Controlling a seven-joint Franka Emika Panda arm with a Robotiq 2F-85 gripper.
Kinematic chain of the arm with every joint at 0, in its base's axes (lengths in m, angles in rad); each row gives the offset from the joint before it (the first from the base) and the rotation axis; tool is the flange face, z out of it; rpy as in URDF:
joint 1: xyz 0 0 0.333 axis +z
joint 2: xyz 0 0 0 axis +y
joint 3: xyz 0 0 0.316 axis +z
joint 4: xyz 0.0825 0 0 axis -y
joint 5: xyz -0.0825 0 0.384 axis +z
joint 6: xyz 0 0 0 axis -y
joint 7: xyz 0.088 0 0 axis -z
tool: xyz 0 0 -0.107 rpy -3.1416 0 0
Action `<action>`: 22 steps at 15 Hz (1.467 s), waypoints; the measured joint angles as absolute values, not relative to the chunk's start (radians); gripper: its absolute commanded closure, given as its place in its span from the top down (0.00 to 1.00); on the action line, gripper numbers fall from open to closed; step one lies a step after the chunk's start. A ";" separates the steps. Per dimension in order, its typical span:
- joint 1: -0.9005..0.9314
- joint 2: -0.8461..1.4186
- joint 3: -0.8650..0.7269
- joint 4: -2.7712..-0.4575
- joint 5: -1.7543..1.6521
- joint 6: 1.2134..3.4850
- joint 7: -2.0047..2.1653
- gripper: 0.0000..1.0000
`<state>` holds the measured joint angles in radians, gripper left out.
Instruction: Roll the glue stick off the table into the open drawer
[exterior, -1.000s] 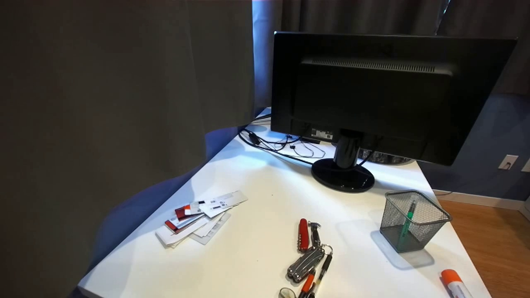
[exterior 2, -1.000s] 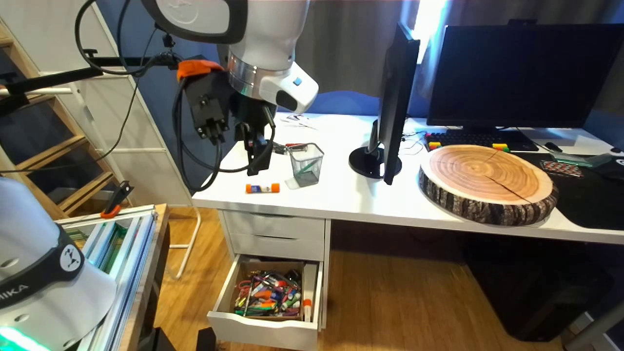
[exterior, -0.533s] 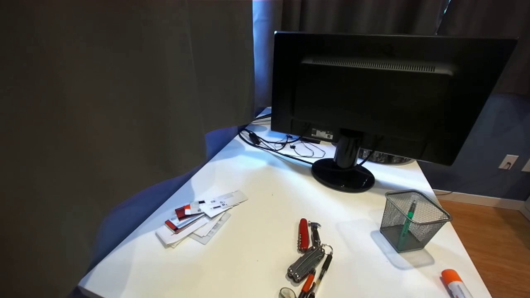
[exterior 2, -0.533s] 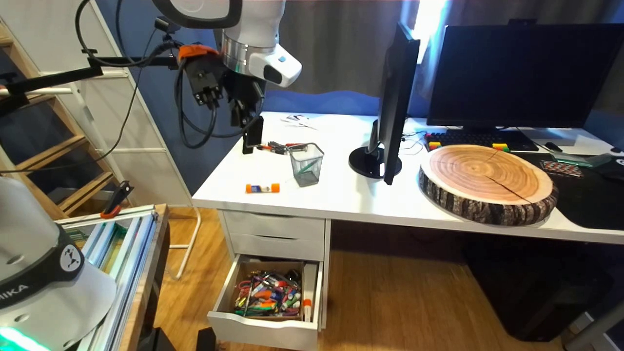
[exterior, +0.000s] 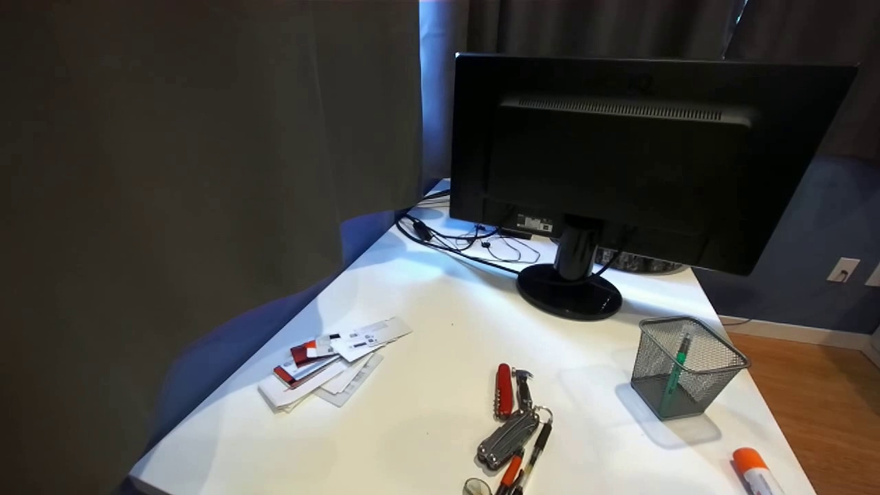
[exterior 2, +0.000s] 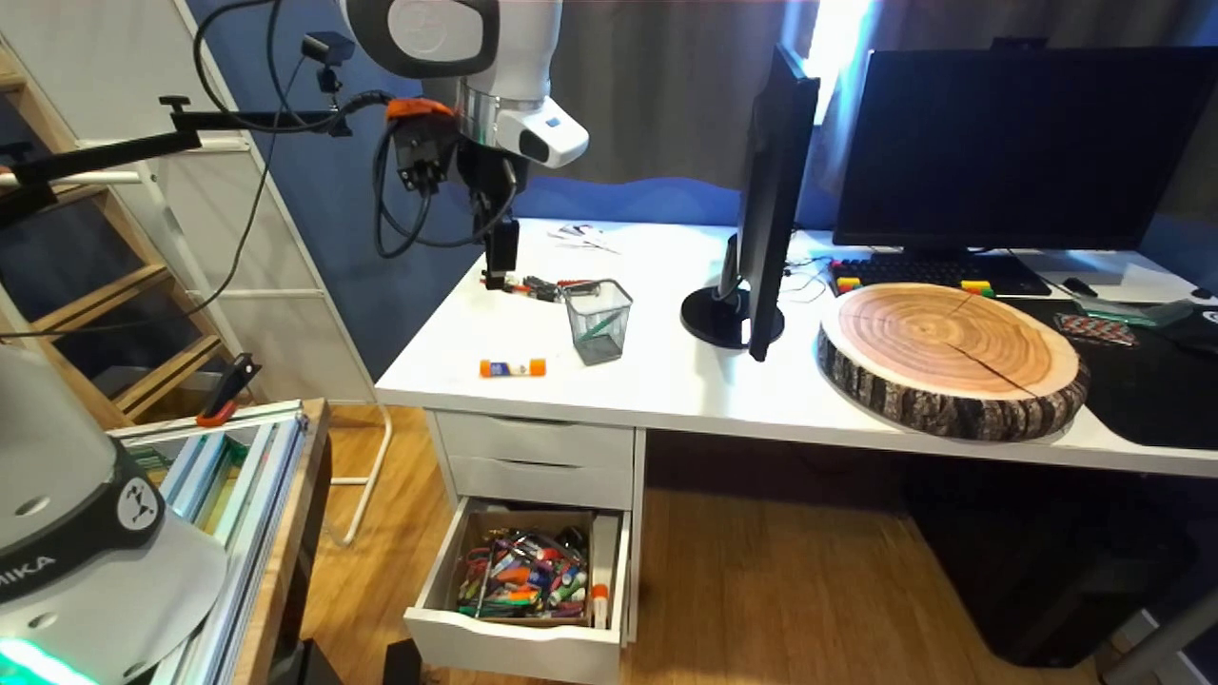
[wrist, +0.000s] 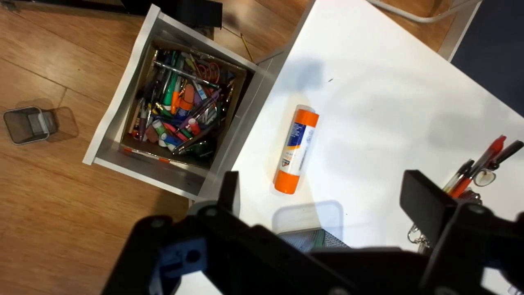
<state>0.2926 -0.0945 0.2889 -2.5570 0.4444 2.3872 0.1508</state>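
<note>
Mesh cup [exterior 2: 599, 325] near glue stick [exterior 2: 513, 367].

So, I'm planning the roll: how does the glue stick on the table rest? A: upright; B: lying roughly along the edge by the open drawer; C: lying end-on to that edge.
B: in the wrist view the glue stick lies only slightly slanted to the table edge by the open drawer.

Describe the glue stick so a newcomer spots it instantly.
On the white table, go to the end above the open drawer. Near the edge, beside the grey mesh pen cup, lies the glue stick. Unlike the square cup, it is a blue-and-white cylinder, orange at both ends.
</note>
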 measured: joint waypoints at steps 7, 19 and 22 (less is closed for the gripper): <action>0.292 -0.042 0.293 -2.524 0.436 2.389 0.164 1.00; 0.384 0.155 0.354 -2.535 0.345 2.686 0.394 1.00; 0.424 0.228 0.316 -2.514 0.183 2.702 0.565 1.00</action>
<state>0.4243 0.2282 0.3158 -2.5141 0.1826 2.7022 0.5652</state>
